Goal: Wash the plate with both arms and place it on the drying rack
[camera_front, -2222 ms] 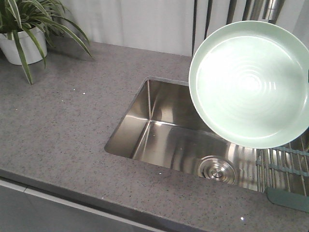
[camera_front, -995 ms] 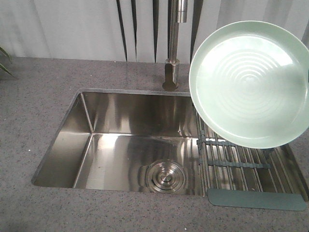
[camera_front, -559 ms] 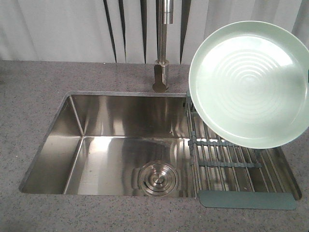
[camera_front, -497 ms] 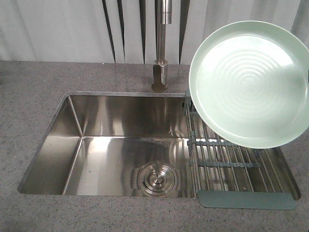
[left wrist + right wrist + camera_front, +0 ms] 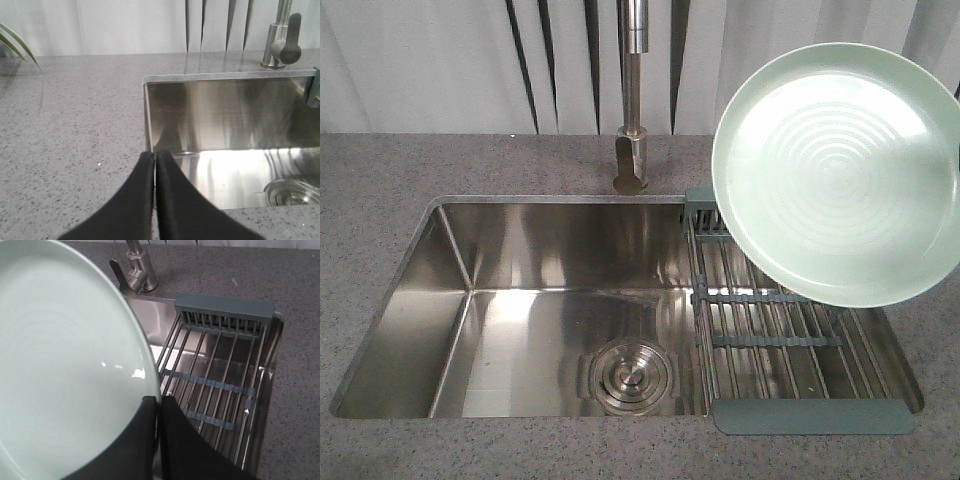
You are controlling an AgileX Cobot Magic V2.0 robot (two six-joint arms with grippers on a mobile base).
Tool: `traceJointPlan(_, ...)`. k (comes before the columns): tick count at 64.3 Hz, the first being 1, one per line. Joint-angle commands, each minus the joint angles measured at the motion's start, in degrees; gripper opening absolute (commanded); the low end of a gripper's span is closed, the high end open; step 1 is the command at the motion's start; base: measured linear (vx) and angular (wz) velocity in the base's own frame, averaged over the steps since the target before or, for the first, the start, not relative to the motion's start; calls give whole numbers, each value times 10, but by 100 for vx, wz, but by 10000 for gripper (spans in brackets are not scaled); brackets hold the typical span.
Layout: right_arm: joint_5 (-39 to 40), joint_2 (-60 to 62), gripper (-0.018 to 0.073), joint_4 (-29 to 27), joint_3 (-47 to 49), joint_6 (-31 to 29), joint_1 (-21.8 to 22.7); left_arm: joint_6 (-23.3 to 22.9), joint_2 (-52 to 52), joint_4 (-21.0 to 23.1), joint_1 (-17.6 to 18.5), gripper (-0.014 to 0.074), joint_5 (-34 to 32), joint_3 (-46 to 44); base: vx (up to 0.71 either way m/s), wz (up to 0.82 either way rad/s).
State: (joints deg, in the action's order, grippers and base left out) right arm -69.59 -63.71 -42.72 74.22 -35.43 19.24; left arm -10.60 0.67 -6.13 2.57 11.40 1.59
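Clamping plate in right jaws, raised over sink and drying rack

Hidden and cropped items
The plate covers the far right corner of the drying rack. The faucet is cut off by the top edge. In the right wrist view the plate runs off left, top and bottom; the right gripper is cropped below.

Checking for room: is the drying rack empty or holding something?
Empty where visible: the drying rack shows bare rods; the plate is clamped in the right gripper, off the rack.
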Motion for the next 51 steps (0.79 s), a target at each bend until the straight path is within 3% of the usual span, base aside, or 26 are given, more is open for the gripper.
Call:
traceJointPlan(1,23,9,-6,-28,13,-3,3,-1,8,3,3,-6,-43,10,2,-8)
traceJointPlan(51,23,9,-6,-28,13,-3,3,-1,8,3,3,-6,-43,10,1,-2)
